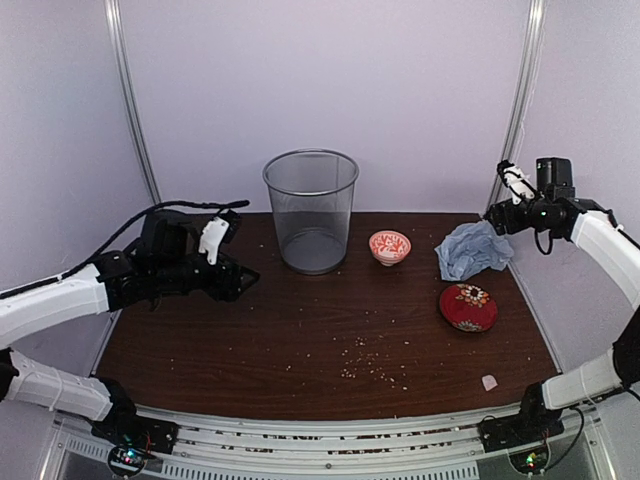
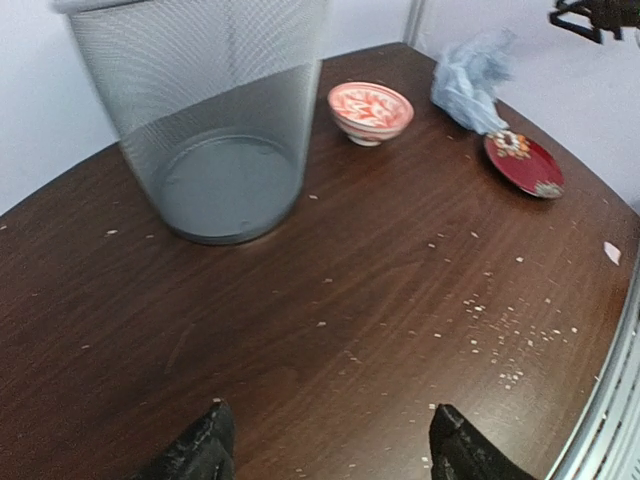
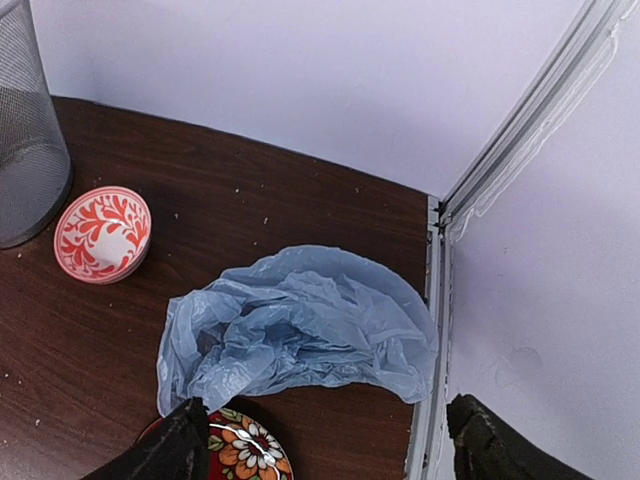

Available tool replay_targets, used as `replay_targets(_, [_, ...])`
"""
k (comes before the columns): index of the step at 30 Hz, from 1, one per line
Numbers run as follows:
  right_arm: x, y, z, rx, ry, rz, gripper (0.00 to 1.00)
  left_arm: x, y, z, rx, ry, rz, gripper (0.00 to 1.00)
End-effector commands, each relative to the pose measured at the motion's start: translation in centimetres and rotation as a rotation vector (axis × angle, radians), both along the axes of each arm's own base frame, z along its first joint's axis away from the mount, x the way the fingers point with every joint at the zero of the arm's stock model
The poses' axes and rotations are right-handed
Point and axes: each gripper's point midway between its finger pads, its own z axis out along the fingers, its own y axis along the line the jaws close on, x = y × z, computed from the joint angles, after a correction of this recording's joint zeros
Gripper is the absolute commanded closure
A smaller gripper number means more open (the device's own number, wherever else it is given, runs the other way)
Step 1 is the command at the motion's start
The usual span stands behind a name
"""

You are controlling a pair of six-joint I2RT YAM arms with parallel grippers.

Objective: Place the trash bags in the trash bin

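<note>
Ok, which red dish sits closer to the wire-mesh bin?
The small red-and-white patterned bowl, just right of the grey wire-mesh bin; the flat dark-red floral plate lies farther, by the pale blue plastic bag.

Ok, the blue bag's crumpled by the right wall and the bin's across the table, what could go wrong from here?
1. The trash bag lies against the corner frame, close to the red dish; the right pincer, open above it, might strike the frame or catch the dish.
2. The patterned bowl sits between bag and wire-mesh bin; a trailing bag could sweep it.
3. Nothing holds the bin; it might tip.
</note>
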Motion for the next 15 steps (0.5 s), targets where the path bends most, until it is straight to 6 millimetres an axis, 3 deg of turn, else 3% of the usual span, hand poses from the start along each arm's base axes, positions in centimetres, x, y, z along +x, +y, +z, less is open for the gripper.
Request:
replay_targets(1, [-1.3,0.0,-5.4,-0.049,0.22,0.061,0.24,-2.0,-6.3,0.2,-0.08,-0.006,-0.117,0.31])
replay_targets(8, [1.7,-1.5,-6.4,-0.09,0.217,-0.011,0.29,-4.5,-14.2,-3.0,-0.084,0.037,-0.257,0.31])
replay_targets(12, [4.1,-2.4,-7.2,-0.126,0.251,-0.048,0.29,-5.2,-16.5,-3.0,-0.104,0.031,-0.288,0.3])
replay_targets(15, [5.2,-2.7,-7.8,-0.174,0.285,-0.045,0.28,-5.6,-17.2,-3.1,-0.129,0.037,-0.302,0.3])
